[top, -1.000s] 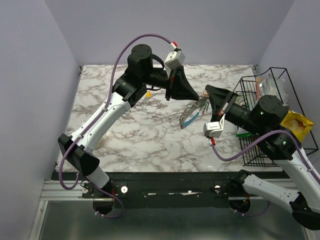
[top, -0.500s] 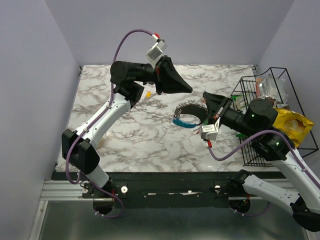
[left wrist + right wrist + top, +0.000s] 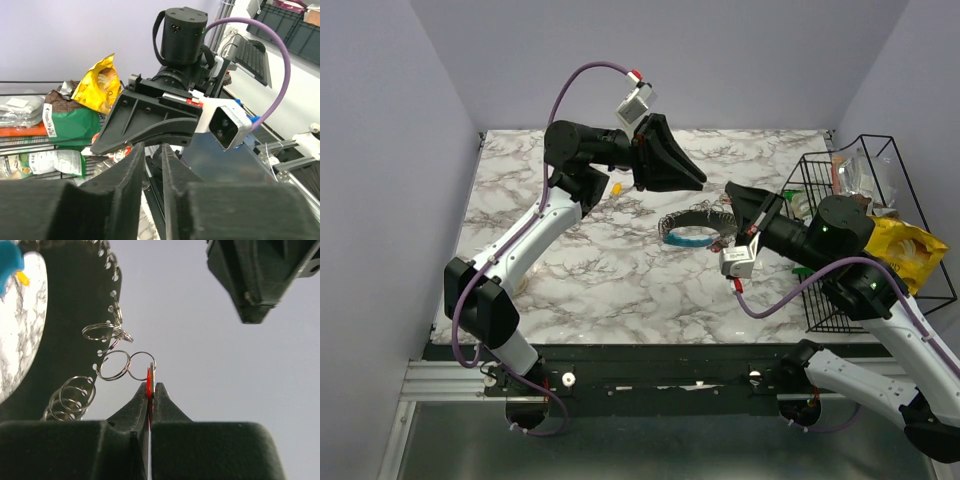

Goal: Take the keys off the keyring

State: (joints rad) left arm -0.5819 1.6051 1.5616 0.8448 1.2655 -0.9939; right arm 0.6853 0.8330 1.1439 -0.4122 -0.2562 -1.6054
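The keyring (image 3: 692, 228) is a dark grey loop with a bright blue part and hangs over the table's middle. In the right wrist view the keyring (image 3: 70, 315) is at the left, joined by small wire rings (image 3: 114, 365) to a red key (image 3: 149, 380). My right gripper (image 3: 150, 386) is shut on that red key. From above, my right gripper (image 3: 730, 190) is just right of the ring. My left gripper (image 3: 700, 183) hovers above and left of the ring, apart from it. In its own view my left gripper (image 3: 150, 147) has a narrow gap and is empty.
A small yellow key (image 3: 616, 187) lies on the marble table (image 3: 570, 260) behind the left arm. A black wire basket (image 3: 830, 300) with snack bags stands at the right edge. Walls close in the back and both sides.
My left gripper has drawn back up and left from the ring. My right gripper has turned and lowered the ring, which now hangs flatter and a little further left.
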